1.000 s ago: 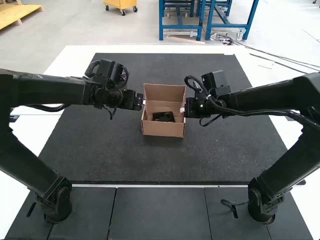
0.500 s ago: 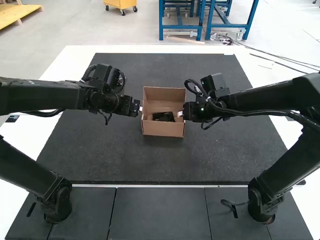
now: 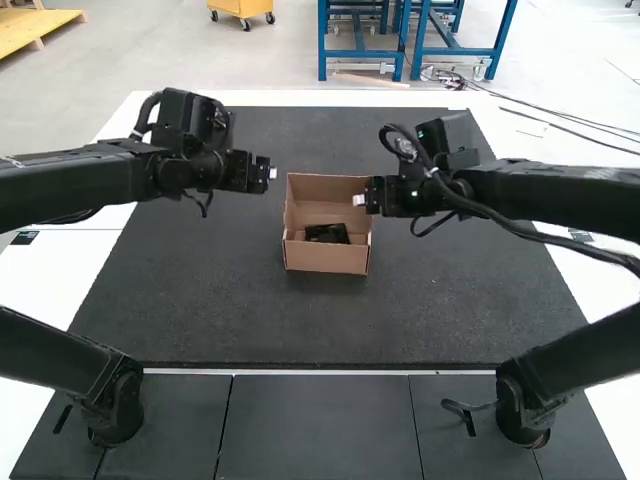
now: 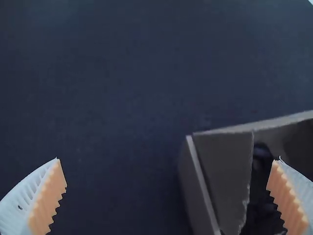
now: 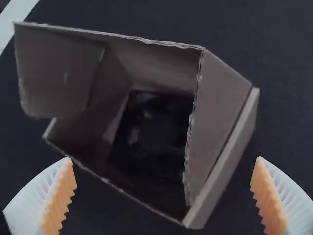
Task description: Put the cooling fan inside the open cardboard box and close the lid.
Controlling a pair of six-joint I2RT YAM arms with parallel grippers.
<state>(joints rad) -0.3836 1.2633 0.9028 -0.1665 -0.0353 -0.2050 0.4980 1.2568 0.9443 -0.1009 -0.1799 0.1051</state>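
An open cardboard box stands in the middle of the black mat, its lid flap upright at the far side. The black cooling fan lies inside it, also seen as a dark shape in the right wrist view. My left gripper hovers open just off the box's far left corner; a box corner lies between its orange pads. My right gripper is open over the box's right wall, holding nothing.
The black mat lies on a white table. Open mat surrounds the box on all sides.
Both grippers have lifted and drawn back toward the far side of the box. The left one moved away from the box's left wall, the right one rose above the right wall.
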